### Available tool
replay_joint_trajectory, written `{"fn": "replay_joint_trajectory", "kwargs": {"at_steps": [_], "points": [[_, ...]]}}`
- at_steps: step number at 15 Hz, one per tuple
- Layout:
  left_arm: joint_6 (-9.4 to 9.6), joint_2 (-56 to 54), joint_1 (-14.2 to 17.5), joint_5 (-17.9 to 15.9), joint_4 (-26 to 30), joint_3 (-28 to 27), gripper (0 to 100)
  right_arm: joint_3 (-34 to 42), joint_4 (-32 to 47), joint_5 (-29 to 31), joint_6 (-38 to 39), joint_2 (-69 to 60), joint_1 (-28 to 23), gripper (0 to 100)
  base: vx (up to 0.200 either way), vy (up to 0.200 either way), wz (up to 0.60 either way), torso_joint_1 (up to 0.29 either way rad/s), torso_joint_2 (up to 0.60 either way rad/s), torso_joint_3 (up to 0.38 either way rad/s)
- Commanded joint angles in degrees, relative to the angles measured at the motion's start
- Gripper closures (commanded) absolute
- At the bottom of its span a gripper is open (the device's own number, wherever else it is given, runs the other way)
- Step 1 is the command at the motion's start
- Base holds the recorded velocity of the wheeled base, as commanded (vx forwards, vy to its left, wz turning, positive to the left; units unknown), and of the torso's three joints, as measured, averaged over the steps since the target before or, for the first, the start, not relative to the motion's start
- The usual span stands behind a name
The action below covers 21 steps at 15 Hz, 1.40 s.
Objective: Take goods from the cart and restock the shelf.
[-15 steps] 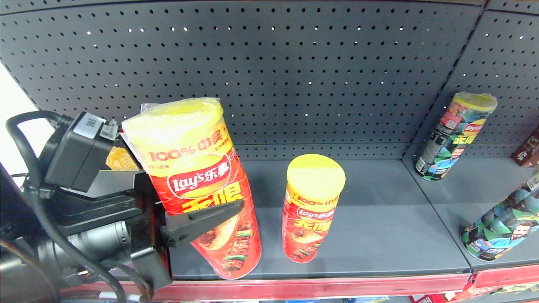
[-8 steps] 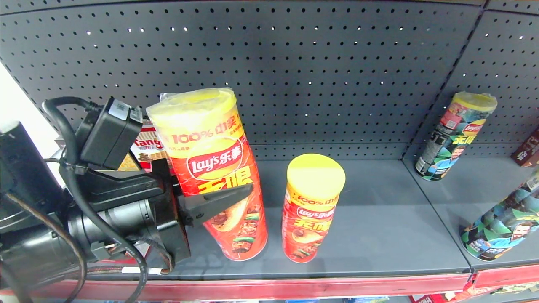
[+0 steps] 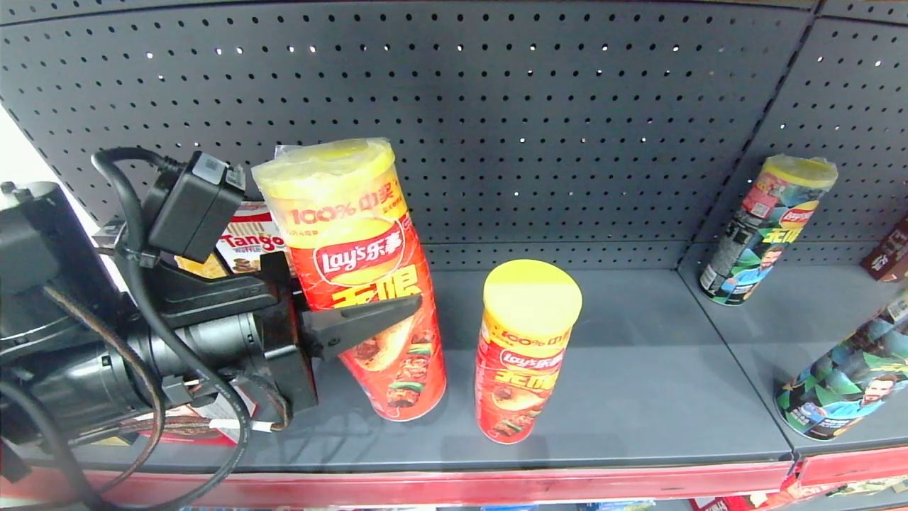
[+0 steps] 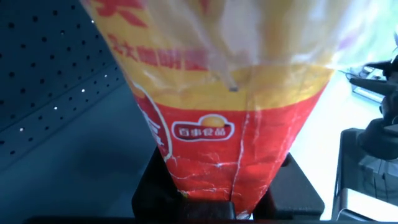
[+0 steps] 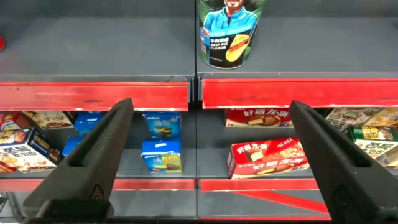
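Left of middle in frame, my left claw (image 3: pixel 362 301) clamped tight on chip can (image 3: pixel 355 227). Can leans some, bottom low by shelf (image 3: pixel 638 383). Best to set it flat, straight up, not bump other can (image 3: pixel 525 348), then let go slow.

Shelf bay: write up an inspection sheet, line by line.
Surface: grey shelf deck, red front edge.
Job's things: held chip can upright; second can beside it, apart.
Clutter: wafer box behind left gripper.
Grippers: left gripper shut on held chip can; right gripper open, empty.
Cables: black cable looped over left wrist.
Surroundings: perforated back panel; dark cans in next bay.
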State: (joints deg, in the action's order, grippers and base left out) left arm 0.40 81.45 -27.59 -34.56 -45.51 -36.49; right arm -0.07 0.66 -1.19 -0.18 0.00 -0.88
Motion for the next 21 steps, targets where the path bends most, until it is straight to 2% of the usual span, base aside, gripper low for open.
{"fn": "replay_joint_trajectory", "kwargs": {"at_steps": [1,4,5,6,8,9,10,11,13,18,21], "points": [[-0.05,0.2,0.1,0.0,0.2,-1.2,100,0.0,0.0,0.0,-0.1,0.1,0.0,0,0.0,0.0,0.0,0.0,0.0,0.0],[0.39,1.7,0.6,0.1,0.3,-4.1,100,0.0,0.0,0.0,0.0,0.1,0.0,0,0.0,0.0,0.0,0.0,0.0,0.0],[1.53,3.5,1.6,0.1,0.3,-5.7,100,0.0,0.0,0.0,0.0,0.1,0.0,0,0.0,0.0,0.0,0.0,0.0,0.0],[1.79,3.8,1.7,0.1,0.3,-5.9,100,0.0,0.0,0.0,0.0,0.1,0.0,0,0.0,0.0,0.0,0.0,0.0,0.0],[5.49,5.7,3.4,0.1,5.4,-7.7,100,0.0,0.0,0.0,0.0,0.1,0.0,0,0.0,0.0,0.0,0.0,0.0,0.0],[9.27,9.5,4.8,-0.7,7.1,-10.9,100,0.0,0.0,0.0,-0.1,0.1,0.0,0,0.0,0.0,0.0,0.0,0.0,0.0],[10.94,11.0,5.2,-0.8,8.8,-13.3,100,0.0,0.0,0.0,-0.1,0.1,0.0,0,0.0,0.0,0.0,0.0,0.0,0.0],[11.64,12.4,5.2,-0.8,11.1,-15.6,100,0.0,0.0,0.0,-0.1,0.1,0.0,0,0.0,0.0,0.0,0.0,0.0,0.0],[11.46,16.6,4.5,-1.0,13.9,-20.6,100,0.0,0.0,0.0,-0.1,0.1,0.0,0,0.0,0.0,0.0,0.0,0.0,0.0],[11.55,23.9,3.9,-1.4,14.4,-28.1,100,0.0,0.0,0.0,0.0,0.1,0.0,0,0.0,0.0,0.0,0.0,0.0,0.0],[11.38,30.4,4.1,-1.6,14.2,-36.5,100,0.0,0.0,0.0,0.0,0.1,0.0,0,0.0,0.0,0.0,0.0,0.0,0.0]]}}
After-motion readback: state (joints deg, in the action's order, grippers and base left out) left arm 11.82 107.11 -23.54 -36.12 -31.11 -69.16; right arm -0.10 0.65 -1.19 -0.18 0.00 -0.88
